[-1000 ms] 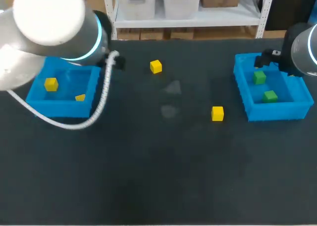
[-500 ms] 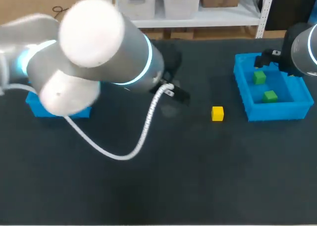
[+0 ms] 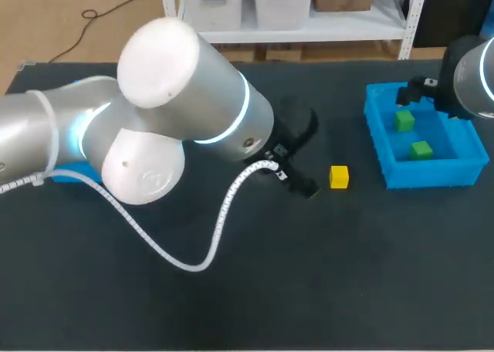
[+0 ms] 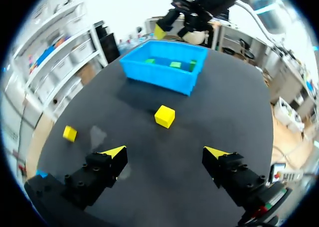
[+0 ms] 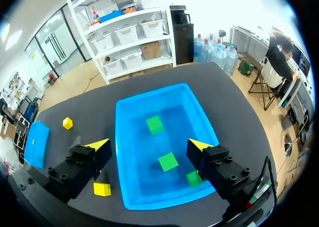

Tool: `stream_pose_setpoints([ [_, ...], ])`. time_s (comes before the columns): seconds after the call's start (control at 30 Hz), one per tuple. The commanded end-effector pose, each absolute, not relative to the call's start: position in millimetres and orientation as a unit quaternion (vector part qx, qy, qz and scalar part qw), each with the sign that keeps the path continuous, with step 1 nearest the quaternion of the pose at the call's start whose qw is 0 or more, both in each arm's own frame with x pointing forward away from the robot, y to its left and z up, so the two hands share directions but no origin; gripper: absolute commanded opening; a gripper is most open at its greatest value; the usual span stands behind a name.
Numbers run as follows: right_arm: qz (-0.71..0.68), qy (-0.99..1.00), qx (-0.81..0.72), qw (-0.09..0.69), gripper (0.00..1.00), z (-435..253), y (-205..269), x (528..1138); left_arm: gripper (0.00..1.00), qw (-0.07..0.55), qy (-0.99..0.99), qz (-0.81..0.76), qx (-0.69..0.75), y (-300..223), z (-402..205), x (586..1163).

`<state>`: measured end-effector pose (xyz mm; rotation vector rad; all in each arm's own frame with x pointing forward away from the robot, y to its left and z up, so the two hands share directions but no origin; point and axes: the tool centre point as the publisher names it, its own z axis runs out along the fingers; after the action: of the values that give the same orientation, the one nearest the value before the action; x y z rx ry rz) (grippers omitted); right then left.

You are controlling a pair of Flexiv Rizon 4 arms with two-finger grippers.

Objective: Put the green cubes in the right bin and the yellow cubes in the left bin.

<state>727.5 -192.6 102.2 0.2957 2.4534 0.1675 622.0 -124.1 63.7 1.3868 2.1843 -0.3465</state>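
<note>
Left gripper (image 4: 166, 153): fingers standing wide apart, gripping nothing, hovering over the table (image 4: 164, 192) just short of a yellow cube (image 4: 164, 116).
Second yellow cube (image 4: 70, 133): lying off to one side, well apart from the first.
Right gripper (image 5: 149, 146): fingers spread wide, empty, hanging above the right bin (image 5: 121, 152).
Green cubes (image 5: 168, 162): three sitting inside that bin.

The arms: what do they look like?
The left arm is thick silver-grey tubing with a rounded white cap, a glowing light-blue ring and a white ribbed cable looping off it. The right arm shows the same grey and blue glow. The left end effector and right end effector are black, with yellow tips.
</note>
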Motion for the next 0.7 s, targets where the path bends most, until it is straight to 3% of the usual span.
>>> stream_pose_setpoints([
  [0.03, 0.065, 0.935, 0.113, 0.331, 1.0, 101.1, -193.2, 725.4, 1.0, 0.194, 0.704, -0.227, 0.645, -130.3, 58.1, 635.8],
  [0.7, 0.065, 0.935, 0.113, 0.331, 1.0, 101.1, -193.2, 725.4, 1.0, 0.167, 0.656, -0.185, 0.712, -168.5, 35.7, 650.8],
])
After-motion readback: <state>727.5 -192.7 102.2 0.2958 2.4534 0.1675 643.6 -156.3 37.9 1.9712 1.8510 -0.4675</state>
